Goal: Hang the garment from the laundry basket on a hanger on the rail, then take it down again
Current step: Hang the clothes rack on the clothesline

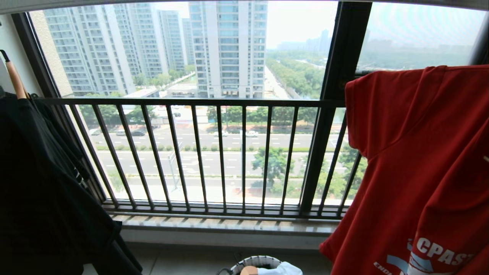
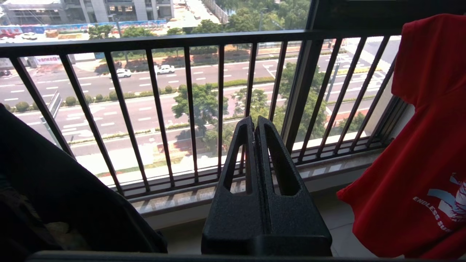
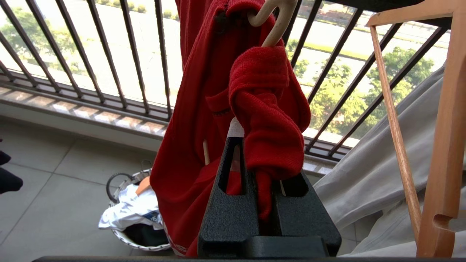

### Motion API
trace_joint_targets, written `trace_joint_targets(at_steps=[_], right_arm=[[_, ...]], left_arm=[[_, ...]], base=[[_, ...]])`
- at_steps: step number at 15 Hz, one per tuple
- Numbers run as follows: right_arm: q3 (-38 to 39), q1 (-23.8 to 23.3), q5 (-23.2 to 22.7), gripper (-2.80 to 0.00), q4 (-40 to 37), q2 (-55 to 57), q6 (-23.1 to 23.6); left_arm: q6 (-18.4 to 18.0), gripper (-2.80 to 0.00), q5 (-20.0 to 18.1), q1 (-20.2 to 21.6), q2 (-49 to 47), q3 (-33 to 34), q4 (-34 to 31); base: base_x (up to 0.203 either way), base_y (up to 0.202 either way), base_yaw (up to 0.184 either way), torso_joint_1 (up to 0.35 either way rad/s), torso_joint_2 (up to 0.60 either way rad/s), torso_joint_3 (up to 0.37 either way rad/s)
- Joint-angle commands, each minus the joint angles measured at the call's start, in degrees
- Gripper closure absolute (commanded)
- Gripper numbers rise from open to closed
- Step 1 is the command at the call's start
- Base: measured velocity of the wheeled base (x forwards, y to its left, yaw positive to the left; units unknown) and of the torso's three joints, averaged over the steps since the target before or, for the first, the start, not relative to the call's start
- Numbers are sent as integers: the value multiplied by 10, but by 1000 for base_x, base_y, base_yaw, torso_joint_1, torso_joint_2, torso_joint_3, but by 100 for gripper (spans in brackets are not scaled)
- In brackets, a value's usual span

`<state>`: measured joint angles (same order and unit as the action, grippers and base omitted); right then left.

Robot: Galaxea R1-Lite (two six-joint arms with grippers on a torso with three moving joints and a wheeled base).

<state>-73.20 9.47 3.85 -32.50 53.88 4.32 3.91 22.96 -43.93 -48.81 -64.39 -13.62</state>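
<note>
Indoors, at a balcony window, the red garment (image 1: 420, 164) is seen hanging at the right of the head view, its white and blue chest print partly in frame. In the right wrist view, the right tool (image 3: 267, 171) is shown clamped on a bunched fold of the garment, with the off-white hanger (image 3: 273, 22) rising out of the cloth just above the grip. The left tool (image 2: 255, 127) is held empty in front of the dark window railing (image 1: 214, 152), its fingers pressed together, well apart from the garment. The laundry basket (image 3: 120, 233) is seen on the tiled floor (image 3: 54, 174) below, with white and dark clothes inside it. A black T-shirt (image 1: 42, 183) hangs at the left on a wooden hanger (image 1: 15, 78). Another wooden hanger (image 3: 444, 120) and pale grey cloth (image 3: 367, 174) are seen beside the right tool.
</note>
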Motion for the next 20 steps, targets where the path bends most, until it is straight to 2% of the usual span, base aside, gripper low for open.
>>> trace_joint_targets(at_steps=[1, 8, 17, 20], right_arm=[[4, 0, 0, 0, -2, -1, 1], [4, 0, -2, 0, 0, -3, -1], [33, 1, -2, 0, 22, 4, -9], [57, 1, -2, 0, 69, 18, -8]], left_arm=[[0, 0, 2, 0, 2, 1, -1], [0, 0, 1, 0, 1, 1, -1], [3, 0, 0, 0, -8, 2, -1], [3, 0, 0, 0, -11, 2, 0]], base=[[0, 0, 0, 167, -356, -188], [0, 0, 0, 154, -324, -171], [0, 0, 0, 4, -6, -3], [0, 0, 0, 0, 0, 0]])
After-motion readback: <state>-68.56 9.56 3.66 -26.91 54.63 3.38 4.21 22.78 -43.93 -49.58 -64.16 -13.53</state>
